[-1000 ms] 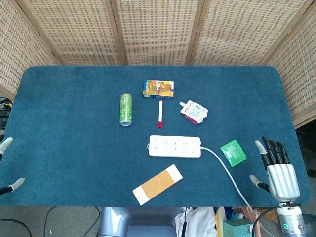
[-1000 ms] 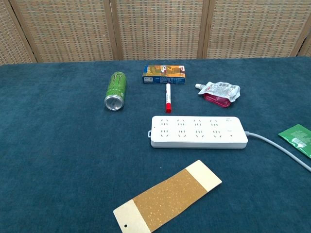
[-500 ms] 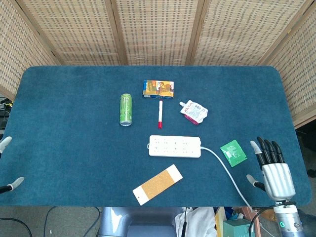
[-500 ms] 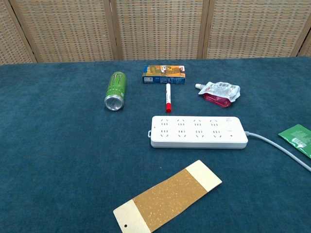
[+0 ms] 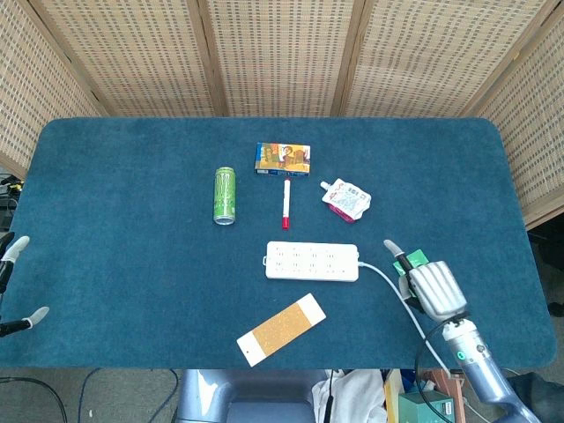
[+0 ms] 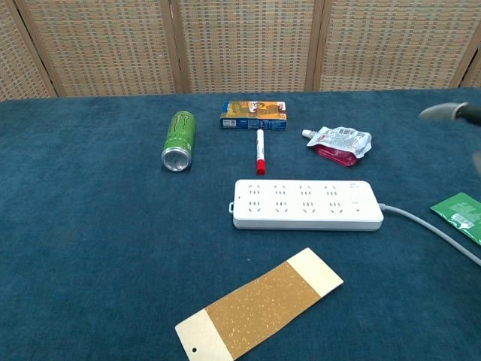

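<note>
Here, we log blue table (image 5: 132, 264), then white power strip (image 5: 313, 261), its cable (image 5: 397, 300) under right hand (image 5: 432, 289). That hand hovers over green packet (image 6: 460, 211), right of strip; finger spread unclear, nothing held. We judge reach step; next calls for moving to strip's right end, by its cable. Left hand (image 5: 18, 282) at table edge, fingertips apart, empty.

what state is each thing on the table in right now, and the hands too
green can: lying on its side
red marker: lying flat, capped
power strip: flat, nothing plugged in
pouch: lying flat, cap on
green packet: flat, under the right hand
right hand: above the green packet, grip cannot be told
left hand: at the table's edge, holding nothing, fingers apart
</note>
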`<action>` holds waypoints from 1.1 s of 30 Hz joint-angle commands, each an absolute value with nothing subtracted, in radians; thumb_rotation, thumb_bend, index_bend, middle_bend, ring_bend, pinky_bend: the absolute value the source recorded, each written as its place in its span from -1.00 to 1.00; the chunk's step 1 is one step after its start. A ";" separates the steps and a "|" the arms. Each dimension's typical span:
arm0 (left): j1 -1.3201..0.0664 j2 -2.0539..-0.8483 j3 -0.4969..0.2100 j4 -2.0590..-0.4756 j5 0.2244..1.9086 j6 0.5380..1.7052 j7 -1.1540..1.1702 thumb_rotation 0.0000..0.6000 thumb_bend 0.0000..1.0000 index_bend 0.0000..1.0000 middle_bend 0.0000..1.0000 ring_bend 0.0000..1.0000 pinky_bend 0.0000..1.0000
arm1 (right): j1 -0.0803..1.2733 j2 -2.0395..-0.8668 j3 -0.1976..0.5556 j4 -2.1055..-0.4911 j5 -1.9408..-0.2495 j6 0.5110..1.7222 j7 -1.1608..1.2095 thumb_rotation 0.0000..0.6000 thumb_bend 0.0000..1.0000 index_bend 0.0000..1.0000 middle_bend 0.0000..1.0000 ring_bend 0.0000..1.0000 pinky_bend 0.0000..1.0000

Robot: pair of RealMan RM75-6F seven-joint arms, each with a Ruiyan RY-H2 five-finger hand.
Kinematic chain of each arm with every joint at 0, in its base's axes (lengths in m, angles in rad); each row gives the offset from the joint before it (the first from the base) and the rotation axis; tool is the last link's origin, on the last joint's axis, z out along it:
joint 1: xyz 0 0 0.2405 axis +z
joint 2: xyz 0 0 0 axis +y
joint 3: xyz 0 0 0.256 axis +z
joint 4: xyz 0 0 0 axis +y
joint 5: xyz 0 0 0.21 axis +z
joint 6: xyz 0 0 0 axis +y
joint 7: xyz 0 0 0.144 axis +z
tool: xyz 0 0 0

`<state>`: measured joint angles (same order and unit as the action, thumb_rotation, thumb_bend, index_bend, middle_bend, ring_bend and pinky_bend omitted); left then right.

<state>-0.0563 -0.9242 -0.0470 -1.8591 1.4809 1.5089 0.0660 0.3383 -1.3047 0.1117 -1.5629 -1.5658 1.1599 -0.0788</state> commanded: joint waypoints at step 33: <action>-0.088 -0.941 -0.064 -1.870 1.416 1.461 0.117 1.00 -1.00 -1.00 -1.00 -1.00 -1.00 | 0.576 -1.430 0.121 -1.528 -1.200 0.835 -0.146 1.00 0.69 -0.57 0.90 0.89 1.00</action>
